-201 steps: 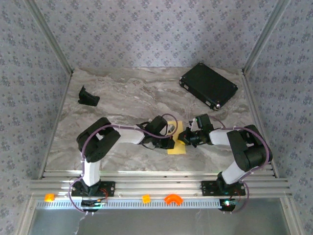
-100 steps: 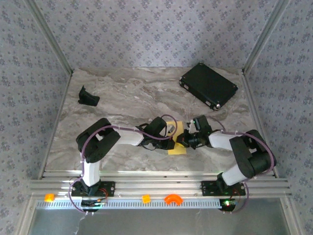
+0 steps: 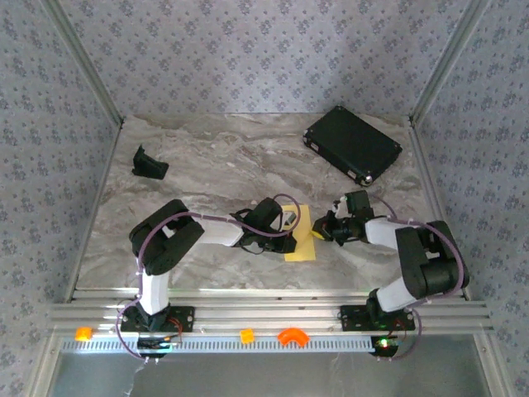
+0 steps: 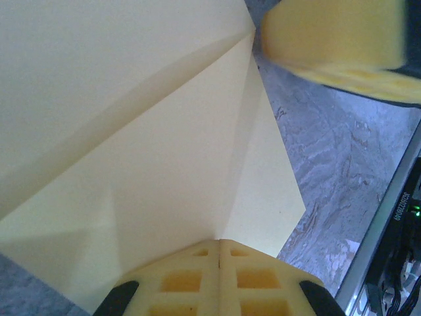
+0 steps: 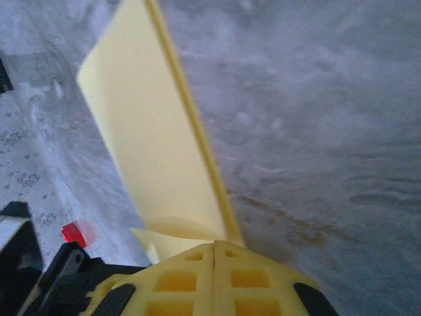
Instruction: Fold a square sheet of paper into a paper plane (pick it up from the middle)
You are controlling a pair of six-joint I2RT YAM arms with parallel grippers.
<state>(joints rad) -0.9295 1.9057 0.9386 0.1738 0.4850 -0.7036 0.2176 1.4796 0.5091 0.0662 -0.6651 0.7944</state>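
Note:
The square sheet of paper [image 3: 298, 233], pale yellow and folded with creases, lies on the marble table between the two arms. In the left wrist view the paper [image 4: 164, 151] shows a diagonal fold and a centre crease running to my left gripper [image 4: 219, 243]. That gripper is shut, its tips pressed down on the sheet. My right gripper [image 5: 215, 247] is shut too, its tips at the paper's folded edge [image 5: 191, 145], where a small flap curls up. From above, the left gripper [image 3: 289, 241] is at the paper's left side and the right gripper [image 3: 319, 234] at its right side.
A black rectangular case [image 3: 353, 145] lies at the back right, and a small black holder [image 3: 150, 163] at the back left. Orange plastic pieces [image 3: 291, 336] sit on the front rail. The rail [image 4: 395, 230] runs close by on the near side.
The right gripper has slid a little to the right, along the paper's right edge, and its arm has swung outward. The left arm has stayed put.

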